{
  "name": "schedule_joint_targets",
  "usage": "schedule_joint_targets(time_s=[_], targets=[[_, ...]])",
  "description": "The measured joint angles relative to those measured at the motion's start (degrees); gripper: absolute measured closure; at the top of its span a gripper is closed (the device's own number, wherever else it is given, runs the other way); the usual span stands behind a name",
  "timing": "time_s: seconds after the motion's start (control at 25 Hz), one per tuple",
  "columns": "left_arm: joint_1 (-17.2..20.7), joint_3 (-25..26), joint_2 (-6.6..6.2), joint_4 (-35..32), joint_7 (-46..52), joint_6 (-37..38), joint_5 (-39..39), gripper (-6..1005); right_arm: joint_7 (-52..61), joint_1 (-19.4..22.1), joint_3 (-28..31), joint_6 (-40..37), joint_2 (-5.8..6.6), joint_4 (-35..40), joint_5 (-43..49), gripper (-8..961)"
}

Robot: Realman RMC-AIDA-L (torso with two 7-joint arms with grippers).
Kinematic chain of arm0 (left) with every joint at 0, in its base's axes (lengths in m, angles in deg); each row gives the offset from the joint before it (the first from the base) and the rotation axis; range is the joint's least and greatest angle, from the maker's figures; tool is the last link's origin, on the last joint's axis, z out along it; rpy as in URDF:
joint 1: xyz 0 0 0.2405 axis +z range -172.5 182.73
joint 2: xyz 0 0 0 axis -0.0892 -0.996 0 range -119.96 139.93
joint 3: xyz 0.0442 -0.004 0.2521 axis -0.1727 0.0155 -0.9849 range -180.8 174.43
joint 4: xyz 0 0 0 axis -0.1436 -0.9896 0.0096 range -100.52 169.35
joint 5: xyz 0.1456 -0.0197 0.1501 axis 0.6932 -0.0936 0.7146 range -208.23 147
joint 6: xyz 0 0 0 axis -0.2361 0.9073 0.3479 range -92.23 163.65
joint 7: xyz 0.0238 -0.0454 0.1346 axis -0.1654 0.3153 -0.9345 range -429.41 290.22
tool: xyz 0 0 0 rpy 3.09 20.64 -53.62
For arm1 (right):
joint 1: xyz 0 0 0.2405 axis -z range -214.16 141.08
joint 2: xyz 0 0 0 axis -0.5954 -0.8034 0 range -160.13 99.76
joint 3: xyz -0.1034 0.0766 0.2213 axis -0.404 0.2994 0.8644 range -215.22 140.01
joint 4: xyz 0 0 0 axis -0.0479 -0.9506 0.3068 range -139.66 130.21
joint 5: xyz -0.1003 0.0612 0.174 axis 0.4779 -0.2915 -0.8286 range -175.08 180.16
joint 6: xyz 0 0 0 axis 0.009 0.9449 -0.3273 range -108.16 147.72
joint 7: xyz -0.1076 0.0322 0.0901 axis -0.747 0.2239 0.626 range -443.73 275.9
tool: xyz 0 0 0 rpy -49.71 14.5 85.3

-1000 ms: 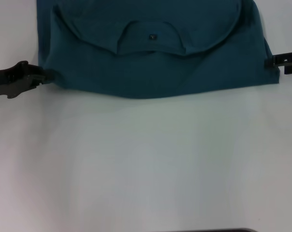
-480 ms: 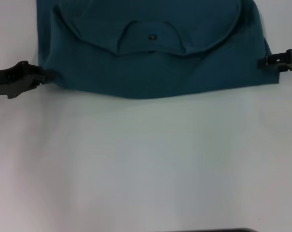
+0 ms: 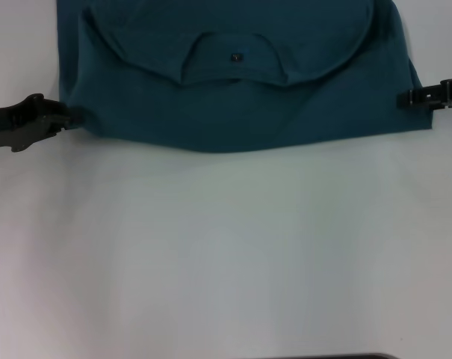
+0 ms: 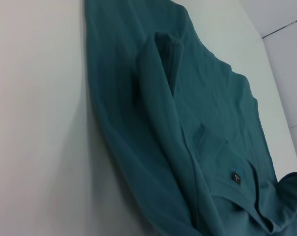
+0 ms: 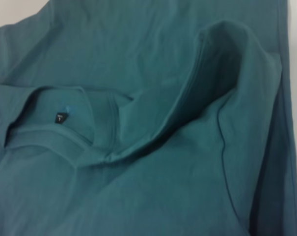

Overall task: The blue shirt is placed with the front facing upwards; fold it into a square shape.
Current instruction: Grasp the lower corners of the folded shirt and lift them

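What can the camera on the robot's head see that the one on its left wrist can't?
Only the head view shows both grippers: the left gripper at the blue shirt's left edge, the right gripper at its right edge, plus the wide bare stretch of white table in front. Only the left wrist view shows the sleeve fold close up, running along the shirt. Both share the collar with its small dark neck label and the table.

— What colour is the shirt (image 3: 233,82)?
— Plain dark teal-blue, with no pattern showing. Its neck label (image 3: 237,57) is small and dark.
— And the rest?
— White surface (image 3: 226,254); both grippers, left (image 3: 61,118) and right (image 3: 405,98), are black.
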State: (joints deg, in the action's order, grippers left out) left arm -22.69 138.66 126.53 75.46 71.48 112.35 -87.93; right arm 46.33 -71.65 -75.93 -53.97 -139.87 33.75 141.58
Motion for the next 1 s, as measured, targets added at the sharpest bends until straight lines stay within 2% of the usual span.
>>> schedule_joint_targets(time_s=[0.28,1.0], targets=[[0.04,0.00,0.08,-0.01,-0.01,0.00,0.11,888,0.16,-0.22,-2.31,2.10,-0.09,-0.85,0.14,90],[0.03,0.00,0.35,-0.07,-0.09,0.00,0.36,888,0.17,-0.38,-1.94,2.07,-0.70,-2.75,-0.33,103]])
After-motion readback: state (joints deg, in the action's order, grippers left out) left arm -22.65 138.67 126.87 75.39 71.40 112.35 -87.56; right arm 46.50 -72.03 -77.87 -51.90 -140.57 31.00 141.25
